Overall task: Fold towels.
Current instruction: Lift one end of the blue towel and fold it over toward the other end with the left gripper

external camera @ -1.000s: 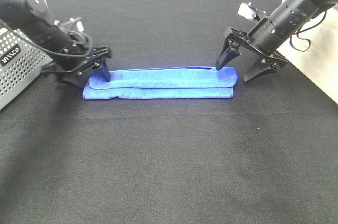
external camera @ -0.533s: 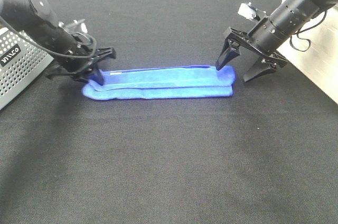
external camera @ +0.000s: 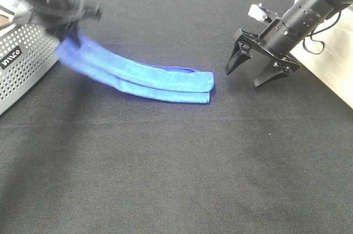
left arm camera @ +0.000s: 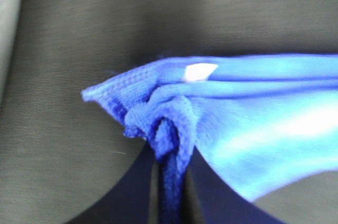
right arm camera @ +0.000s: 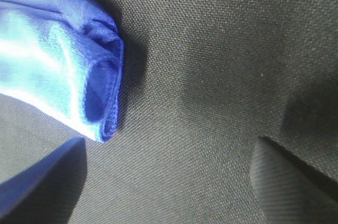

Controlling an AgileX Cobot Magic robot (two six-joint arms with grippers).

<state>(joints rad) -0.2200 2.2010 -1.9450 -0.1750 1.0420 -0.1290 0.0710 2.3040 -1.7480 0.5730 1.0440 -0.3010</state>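
The royal-blue towel is folded into a long narrow strip on the black table. My left gripper is shut on its left end and holds that end lifted near the basket. The far end still lies on the table. In the left wrist view the bunched towel end is pinched between the jaws, with the white tag showing. My right gripper is open and empty, just right of the towel's free end, which also shows in the right wrist view.
A perforated grey basket stands at the left edge, right beside my left gripper. A white surface borders the black table at the right, behind my right arm.
My left gripper closed on the towel's left end and lifted it up and to the left, dragging the whole strip leftward, away from my right gripper. The right arm has stayed still.
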